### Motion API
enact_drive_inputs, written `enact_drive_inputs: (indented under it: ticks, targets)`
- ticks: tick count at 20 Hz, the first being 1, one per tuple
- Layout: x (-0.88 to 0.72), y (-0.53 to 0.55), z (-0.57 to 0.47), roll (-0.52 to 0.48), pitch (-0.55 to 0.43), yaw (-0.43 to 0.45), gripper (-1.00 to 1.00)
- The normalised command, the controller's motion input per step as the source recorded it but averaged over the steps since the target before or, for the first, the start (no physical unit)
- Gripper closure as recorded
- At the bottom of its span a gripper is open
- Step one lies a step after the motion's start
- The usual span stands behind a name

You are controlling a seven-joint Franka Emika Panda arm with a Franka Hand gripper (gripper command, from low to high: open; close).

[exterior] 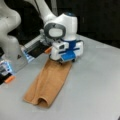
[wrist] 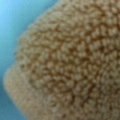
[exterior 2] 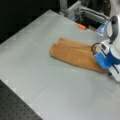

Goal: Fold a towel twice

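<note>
One fold already shows in the towel [exterior: 48,85], a long strip on the grey worktop [exterior: 95,87]; the pincer [exterior: 65,60] presses its far end, jaws open, where gripping both layers together seems wise.

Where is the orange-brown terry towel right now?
In both front views the orange-brown terry towel lies on the grey table as a long narrow strip, one end under the hand, which is low on it.

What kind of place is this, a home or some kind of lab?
Probably a robotics lab: a bare grey metal table, aluminium framing behind it, and the pincer set down at one end of a folded towel.
</note>
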Motion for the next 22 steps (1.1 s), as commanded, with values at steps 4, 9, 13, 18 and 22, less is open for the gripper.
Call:
enact_drive_inputs:
  ticks: [4,9,13,18,22]
  targets:
    - [0.08,0.31,-0.25,-0.261,0.062,0.008,-1.00]
    - [0.09,0.31,-0.25,-0.234,0.070,0.031,-1.00]
    - [0.11,0.29,-0.26,-0.241,0.061,0.093,-1.00]
    - [0.14,0.22,-0.30,-0.218,0.041,0.165,1.00]
    - [0.14,0.20,-0.31,-0.236,0.027,0.174,1.00]
